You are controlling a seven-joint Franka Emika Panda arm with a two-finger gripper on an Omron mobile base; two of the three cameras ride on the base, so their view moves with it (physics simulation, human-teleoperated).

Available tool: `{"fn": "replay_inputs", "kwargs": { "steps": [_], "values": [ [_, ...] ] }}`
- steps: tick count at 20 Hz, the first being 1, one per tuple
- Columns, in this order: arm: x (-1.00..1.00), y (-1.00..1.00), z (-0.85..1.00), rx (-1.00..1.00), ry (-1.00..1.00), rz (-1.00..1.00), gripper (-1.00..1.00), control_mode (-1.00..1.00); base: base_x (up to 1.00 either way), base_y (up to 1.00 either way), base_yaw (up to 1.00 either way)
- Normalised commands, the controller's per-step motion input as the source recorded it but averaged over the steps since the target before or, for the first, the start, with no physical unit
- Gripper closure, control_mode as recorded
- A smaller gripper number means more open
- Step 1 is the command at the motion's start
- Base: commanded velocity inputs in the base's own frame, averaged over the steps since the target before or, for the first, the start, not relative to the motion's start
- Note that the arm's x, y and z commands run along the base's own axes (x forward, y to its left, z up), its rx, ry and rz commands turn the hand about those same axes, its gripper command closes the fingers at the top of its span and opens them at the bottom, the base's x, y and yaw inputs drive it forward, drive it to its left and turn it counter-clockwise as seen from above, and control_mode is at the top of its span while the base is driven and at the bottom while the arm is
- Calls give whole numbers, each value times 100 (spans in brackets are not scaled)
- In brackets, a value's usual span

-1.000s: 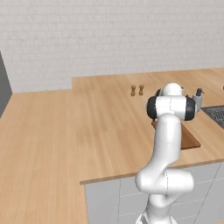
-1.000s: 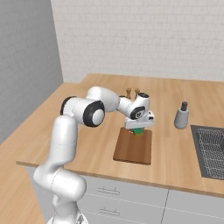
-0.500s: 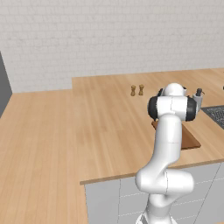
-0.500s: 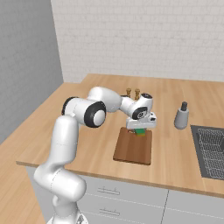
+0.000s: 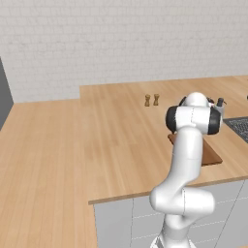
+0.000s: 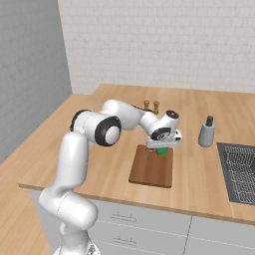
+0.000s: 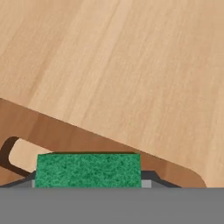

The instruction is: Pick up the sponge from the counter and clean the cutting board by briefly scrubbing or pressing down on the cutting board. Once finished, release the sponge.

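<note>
Holding: the tool (image 6: 162, 148) grips the sponge (image 6: 162, 151) from above, its jaws closed on the green block's sides.
Sponge and tool: in the right base view the sponge sits directly under the white hand, its green body showing just below the tool; in the hand view the green top (image 7: 88, 169) fills the space at the tool's tips.
Sponge place: over the far end of the cutting board (image 6: 152, 167), at the board's far right corner; whether it presses on the wood or hangs just above it, I cannot tell.
Cutting board: dark reddish-brown, lying flat on the bench (image 6: 109, 149) near its front edge; a cut-out handle hole shows at one end in the hand view (image 7: 57, 131).
Board in left base view: a strip of it (image 5: 210, 154) shows to the right of the arm's upright link.
Counts: one sponge, one cutting board, two small brown shakers (image 6: 151, 105) standing side by side at the far side of the bench, one grey bottle (image 6: 206, 133) to the right of the board.
Sink: a dark basin with a grid (image 6: 241, 172) at the right end of the bench, well apart from the board.
</note>
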Motion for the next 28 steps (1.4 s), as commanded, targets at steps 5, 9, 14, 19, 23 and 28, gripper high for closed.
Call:
{"fn": "replay_inputs", "kwargs": {
  "steps": [5,9,14,19,23,28],
  "values": [
    [-71,-62,-15,2,-19,0,100,-100,0,0,0],
    [-81,-36,-79,9,-6,0,100,-100,0,0,0],
    [-58,-3,-100,15,-2,0,100,-100,0,0,0],
    [-51,6,-42,19,-1,0,100,-100,0,0,0],
    [-37,30,-3,1,-3,0,100,-100,0,0,0],
    [-19,67,-2,0,0,0,100,-100,0,0,0]
  ]
}}
